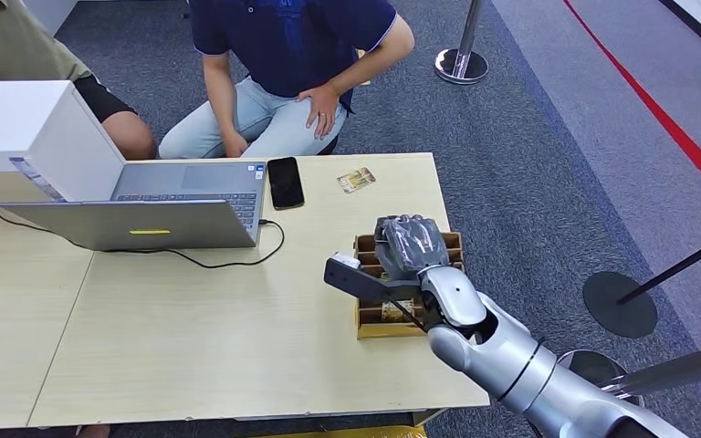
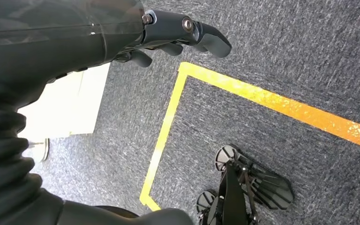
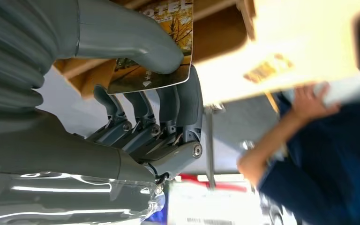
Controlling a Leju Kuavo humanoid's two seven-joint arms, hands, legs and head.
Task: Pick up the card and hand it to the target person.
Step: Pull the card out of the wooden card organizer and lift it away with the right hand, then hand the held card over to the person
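Note:
My right hand (image 1: 409, 245) hangs over a wooden card holder (image 1: 379, 324) near the table's right edge, knuckles up. In the right wrist view the thumb (image 3: 131, 37) and the darker fingers (image 3: 178, 103) pinch a printed card (image 3: 164, 47) at its lower edge, and the holder's wooden slots (image 3: 215, 33) lie just behind it. A second card (image 1: 356, 180) lies flat on the table near the far edge. A person in a navy shirt (image 1: 292, 46) sits behind the table, hands on their knees. My left hand (image 2: 168, 33) hangs over the carpet, fingers loosely apart and holding nothing.
An open laptop (image 1: 183, 205) with its cable, a black phone (image 1: 285, 182) and a white box (image 1: 27, 128) occupy the table's left half. Another person (image 1: 18, 46) sits at the far left. Stanchion bases (image 1: 461, 64) stand on the carpet to the right.

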